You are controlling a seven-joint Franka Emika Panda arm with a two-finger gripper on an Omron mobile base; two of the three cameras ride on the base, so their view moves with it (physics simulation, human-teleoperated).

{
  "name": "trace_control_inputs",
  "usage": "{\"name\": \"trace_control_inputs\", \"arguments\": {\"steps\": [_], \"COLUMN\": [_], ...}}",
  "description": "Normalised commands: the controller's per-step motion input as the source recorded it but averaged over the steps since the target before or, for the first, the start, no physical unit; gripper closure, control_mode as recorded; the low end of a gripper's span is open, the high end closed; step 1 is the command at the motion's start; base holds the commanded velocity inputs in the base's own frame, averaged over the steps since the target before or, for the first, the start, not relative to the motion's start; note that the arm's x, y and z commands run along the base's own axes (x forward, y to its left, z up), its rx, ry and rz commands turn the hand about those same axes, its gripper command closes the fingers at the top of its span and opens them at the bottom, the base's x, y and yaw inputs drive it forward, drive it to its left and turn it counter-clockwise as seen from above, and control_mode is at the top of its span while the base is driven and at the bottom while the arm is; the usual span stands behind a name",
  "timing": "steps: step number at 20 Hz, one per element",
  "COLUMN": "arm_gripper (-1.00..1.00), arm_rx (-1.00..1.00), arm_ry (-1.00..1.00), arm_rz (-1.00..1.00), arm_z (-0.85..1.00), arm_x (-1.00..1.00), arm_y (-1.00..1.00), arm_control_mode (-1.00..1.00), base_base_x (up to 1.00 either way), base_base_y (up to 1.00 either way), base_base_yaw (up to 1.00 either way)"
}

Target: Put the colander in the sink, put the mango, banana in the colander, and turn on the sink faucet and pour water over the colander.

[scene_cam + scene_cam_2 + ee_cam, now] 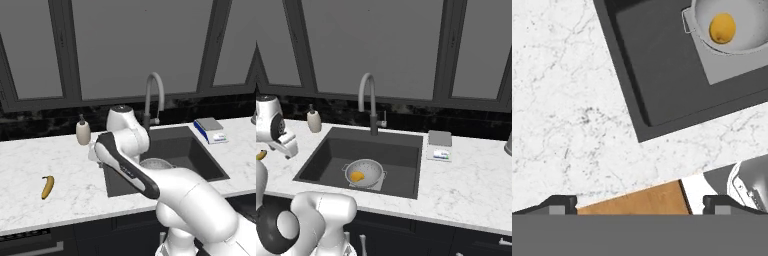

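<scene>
1. The colander point(364, 173) sits in the sink point(401, 150), over the lighter square at the basin's bottom, toward 6 o'clock of the basin in the right base view.
2. The mango point(722, 28) lies inside the colander, so I judge those two steps done.
3. The banana point(47, 186) lies alone on the surface point(30, 160), well apart from the sink, at about 9 o'clock of it in the left base view.
4. Your end effector point(640, 202) hangs over the surface just beside the sink's corner, its fingertips point(559, 202) wide apart and nothing between them. In the hand view the sink lies toward 1 o'clock.
5. The faucet point(370, 100) stands at 12 o'clock of the basin, its spout arching over the back part; the colander sits nearer the front, so water may miss it unless the spout reaches or swings.
6. Risks from here, as I judge them:
   - The banana is slim and curved; a grip across its end could let it roll or pivot out.
   - The soap dispenser point(83, 131) stands between banana and faucet; a wide swing could knock it.
   - A drop from too high could bounce the banana off the colander's rim into the basin.
</scene>
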Motion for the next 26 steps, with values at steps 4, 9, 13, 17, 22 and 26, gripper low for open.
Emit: {"name": "trace_control_inputs", "arguments": {"steps": [4,9,13,17,22,26], "arm_gripper": [-1.00,-1.00,-1.00,-1.00,-1.00,-1.00], "arm_rx": [0.00,0.00,0.00,0.00,0.02,0.00], "arm_ry": [0.00,0.00,0.00,0.00,-0.01,0.00], "arm_rz": [0.00,0.00,0.00,0.00,0.00,0.00], "arm_z": [0.00,-0.20,-0.28,-0.27,-0.12,-0.30], "arm_x": [0.22,0.28,0.32,0.15,0.23,0.12], "arm_y": [0.98,0.88,0.64,0.50,0.26,0.38], "arm_control_mode": [-1.00,-1.00,-1.00,-1.00,-1.00,-1.00], "base_base_x": [0.00,0.00,0.00,0.00,0.00,0.00], "base_base_y": [0.00,0.00,0.00,0.00,0.00,0.00], "base_base_yaw": [0.00,0.00,0.00,0.00,0.00,0.00]}}
